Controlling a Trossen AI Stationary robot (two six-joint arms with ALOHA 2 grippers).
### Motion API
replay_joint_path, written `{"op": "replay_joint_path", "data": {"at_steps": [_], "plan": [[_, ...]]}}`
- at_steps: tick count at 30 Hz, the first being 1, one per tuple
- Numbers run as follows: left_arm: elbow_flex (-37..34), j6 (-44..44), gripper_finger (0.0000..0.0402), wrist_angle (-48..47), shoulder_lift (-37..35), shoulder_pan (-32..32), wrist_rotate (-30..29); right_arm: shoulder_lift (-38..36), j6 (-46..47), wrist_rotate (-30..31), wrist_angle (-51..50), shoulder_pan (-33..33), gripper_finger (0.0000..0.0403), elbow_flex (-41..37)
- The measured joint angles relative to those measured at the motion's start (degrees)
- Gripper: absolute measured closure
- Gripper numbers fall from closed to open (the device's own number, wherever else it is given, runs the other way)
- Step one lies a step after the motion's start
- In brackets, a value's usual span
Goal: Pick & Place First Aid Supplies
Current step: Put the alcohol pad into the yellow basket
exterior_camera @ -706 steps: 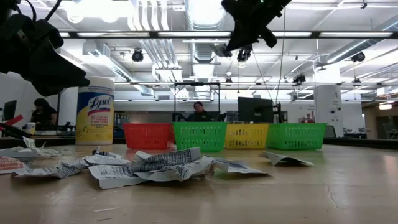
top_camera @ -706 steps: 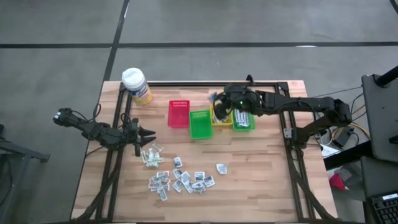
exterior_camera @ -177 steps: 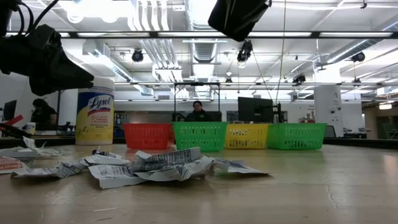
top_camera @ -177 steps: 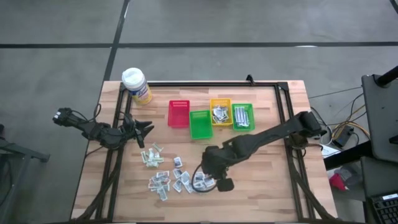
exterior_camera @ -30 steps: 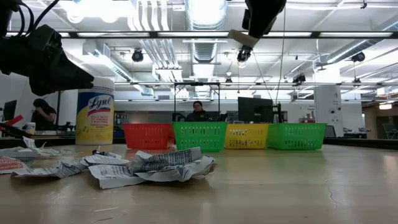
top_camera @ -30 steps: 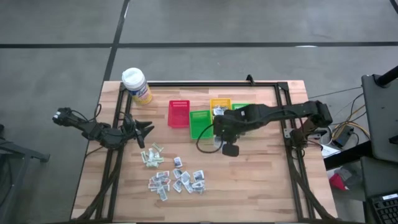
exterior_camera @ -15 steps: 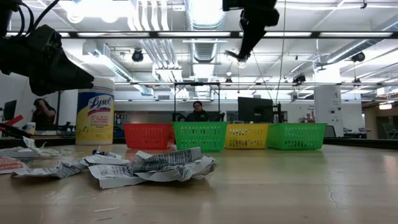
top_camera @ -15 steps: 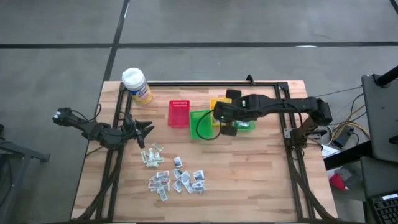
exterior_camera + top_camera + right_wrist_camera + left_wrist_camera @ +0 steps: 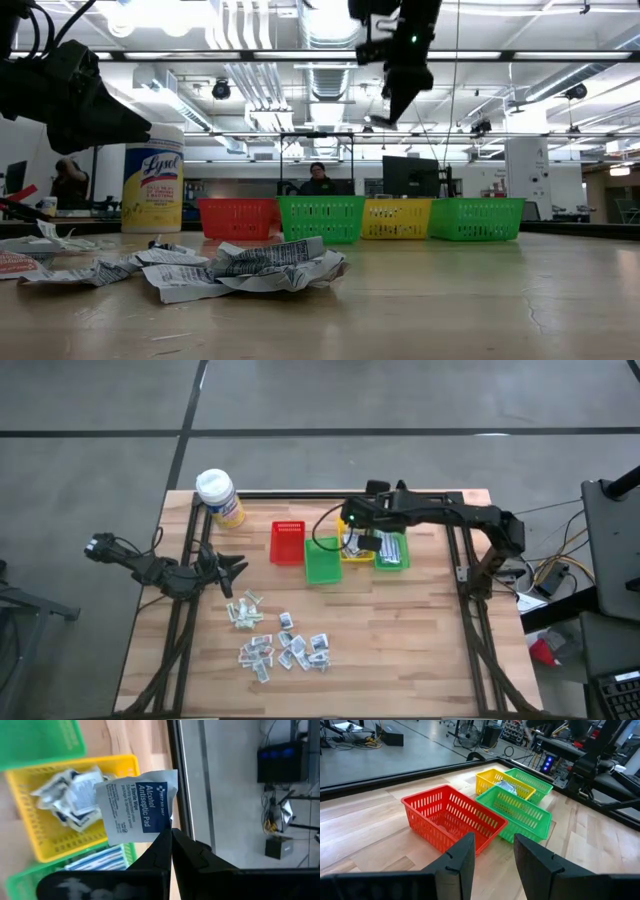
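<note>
- The right pincer point(image 9: 171, 836) is clamped on an alcohol pad packet point(image 9: 136, 811), hanging above the yellow bin point(image 9: 352, 545) (which already has several crinkled packets point(image 9: 70, 801) in it).
- The left pincer point(image 9: 237, 568) hovers with fingers apart at the surface's point(image 9: 420, 650) 9 o'clock edge.
- Loose packets point(image 9: 285, 648) lie scattered toward 6 o'clock.

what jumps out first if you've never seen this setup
The right gripper, shut on an alcohol pad packet, hangs above the yellow bin in the row of bins at the table's far side. Nearer, a heap of packets litters the wood, and the left gripper waits open at the left edge.
</note>
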Motion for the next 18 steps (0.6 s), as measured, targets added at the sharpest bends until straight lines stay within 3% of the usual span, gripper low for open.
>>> {"op": "replay_joint_path", "data": {"at_steps": [7, 13, 18], "plan": [[0.00, -0.11, 0.0271, 0.02, 0.01, 0.01, -0.16, 5.34, -4.77, -0.85, 2.47, -4.08, 0.0395, -0.08], [0.00, -0.55, 0.0271, 0.04, 0.01, -0.01, -0.20, 9.05, -7.23, -7.91, 5.78, -7.14, 0.0395, -0.10], [0.00, -0.57, 0.0271, 0.04, 0.01, -0.01, -0.22, 11.08, -7.29, -9.57, 6.05, -7.90, 0.0395, -0.09]]}}
